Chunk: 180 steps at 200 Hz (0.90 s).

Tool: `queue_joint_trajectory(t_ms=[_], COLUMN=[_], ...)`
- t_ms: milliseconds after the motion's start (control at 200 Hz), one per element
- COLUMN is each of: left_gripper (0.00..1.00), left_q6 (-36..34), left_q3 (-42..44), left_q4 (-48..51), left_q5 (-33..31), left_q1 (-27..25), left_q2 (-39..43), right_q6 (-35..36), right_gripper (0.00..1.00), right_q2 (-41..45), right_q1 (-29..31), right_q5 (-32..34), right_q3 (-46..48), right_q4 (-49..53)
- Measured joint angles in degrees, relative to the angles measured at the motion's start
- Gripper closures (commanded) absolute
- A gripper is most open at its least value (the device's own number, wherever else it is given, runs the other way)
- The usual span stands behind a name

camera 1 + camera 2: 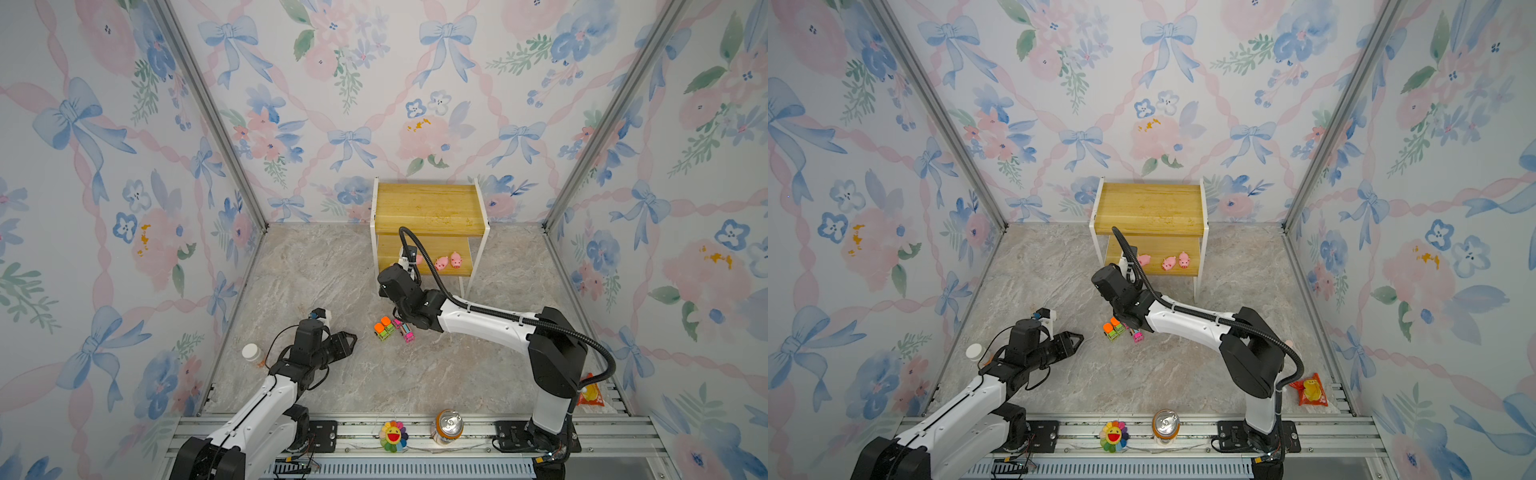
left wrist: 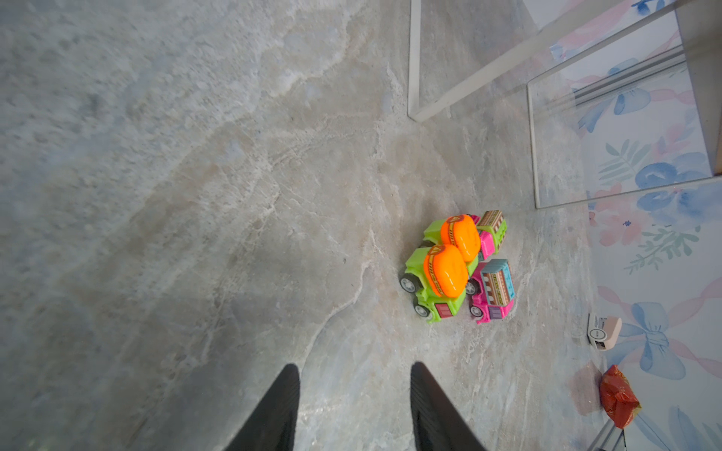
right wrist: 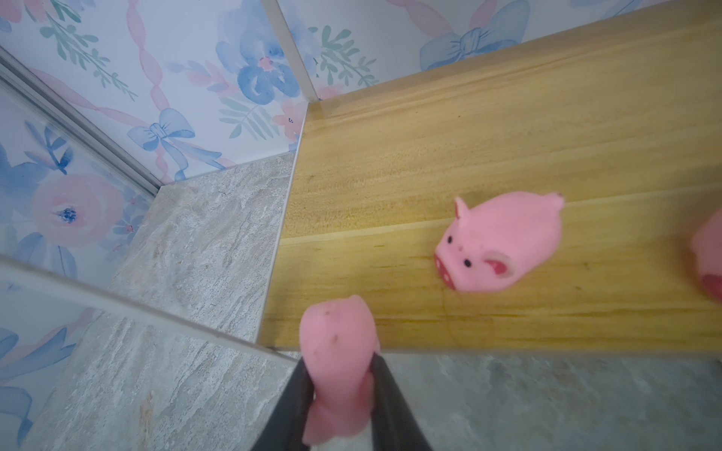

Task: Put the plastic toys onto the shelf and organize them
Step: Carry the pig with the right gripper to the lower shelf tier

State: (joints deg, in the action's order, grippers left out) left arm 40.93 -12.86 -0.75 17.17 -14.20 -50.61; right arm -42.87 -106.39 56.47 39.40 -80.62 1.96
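Pig point(image 3: 336, 339) gripped in right claw point(image 3: 340, 361); by shelf point(image 3: 469, 136)

The right pincer point(image 3: 340, 374) and the pig point(image 3: 338, 347) it clamps show clearly only in the right wrist view, the pig's face unseen; in both top views that arm's wrist and cable hide most of them. A further pig point(image 3: 708, 257) is cut off by the right wrist view's edge, and in a top view the arm covers half the red snack packet point(image 1: 592, 397).
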Motion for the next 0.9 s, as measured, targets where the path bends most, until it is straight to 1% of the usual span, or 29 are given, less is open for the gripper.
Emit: queue_joint_trajectory(t_ms=[200, 395, 660, 900], left_gripper=[0.53, 0.53, 0.53, 0.53], left_q6=[-0.02, -0.04, -0.70, -1.57], left_q3=[0.33, 0.81, 1.60, 1.73], left_q4=[0.00, 0.02, 0.00, 0.02], left_q5=[-0.66, -1.36, -2.38, -2.43], left_q1=[-0.02, 0.00, -0.02, -0.02], left_q2=[0.79, 1.16, 3.45, 3.61], right_q6=[0.07, 1.01, 4.85, 7.63], right_gripper=[0.73, 0.73, 0.73, 0.73], right_q2=[0.02, 0.20, 0.17, -1.81], right_q1=[0.00, 0.17, 1.92, 2.40], right_q5=[0.85, 1.29, 2.34, 3.17], right_q3=[0.66, 2.47, 2.99, 2.58], right_q4=[-3.28, -8.59, -15.56, -18.53])
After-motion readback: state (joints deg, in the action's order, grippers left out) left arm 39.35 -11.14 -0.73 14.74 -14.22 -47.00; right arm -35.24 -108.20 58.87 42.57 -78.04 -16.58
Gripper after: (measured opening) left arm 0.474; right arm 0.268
